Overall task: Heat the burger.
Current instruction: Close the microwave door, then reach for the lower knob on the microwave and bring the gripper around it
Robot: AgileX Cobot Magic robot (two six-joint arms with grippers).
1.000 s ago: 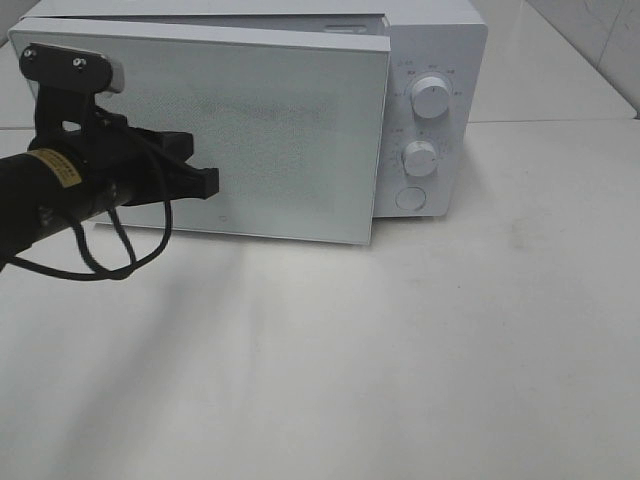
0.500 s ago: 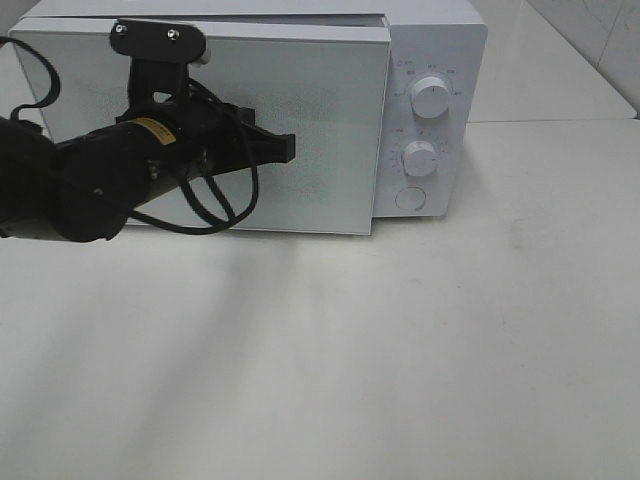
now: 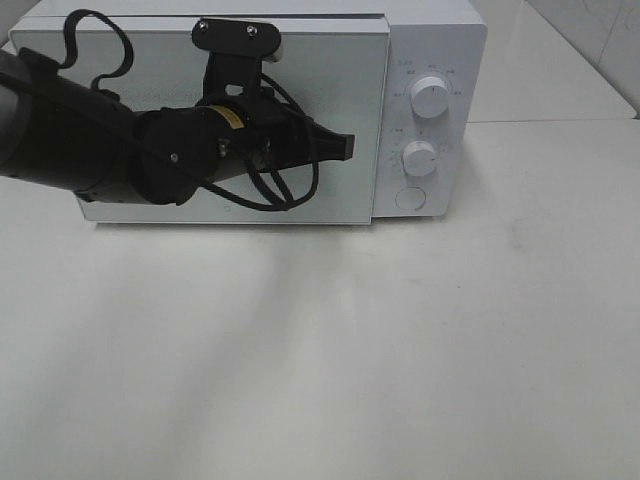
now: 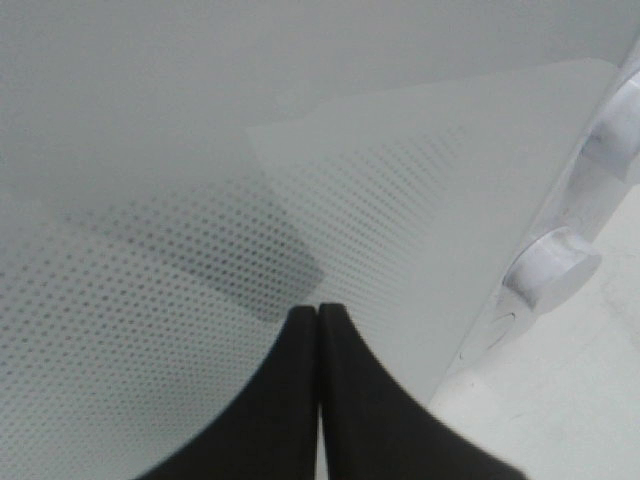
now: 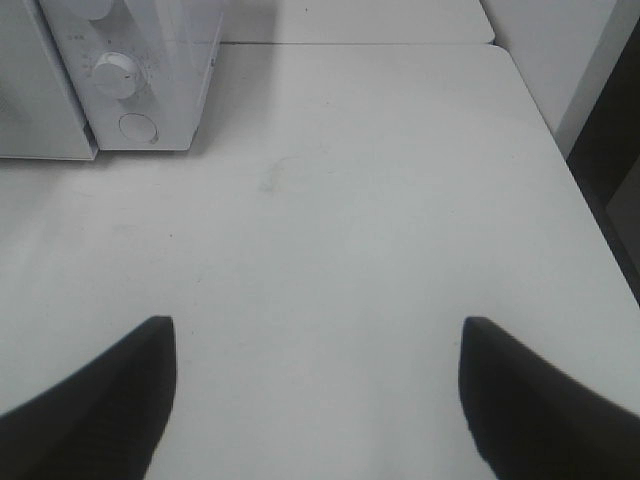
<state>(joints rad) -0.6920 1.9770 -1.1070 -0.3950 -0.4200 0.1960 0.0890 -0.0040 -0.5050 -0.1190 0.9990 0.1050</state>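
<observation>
Left gripper [image 3: 347, 147]: fingers pressed together, empty, tips at microwave [image 3: 440, 50] door [image 3: 335, 70]. Door looks shut or nearly so. Right gripper [image 5: 315, 330]: fingers wide, empty, over table [image 5: 330, 180]. Burger not in sight, presumably behind door, cannot confirm. Likely light, soft, stacked, prone to sliding apart. Grip gently across bun sides, low, no hard squeeze.
</observation>
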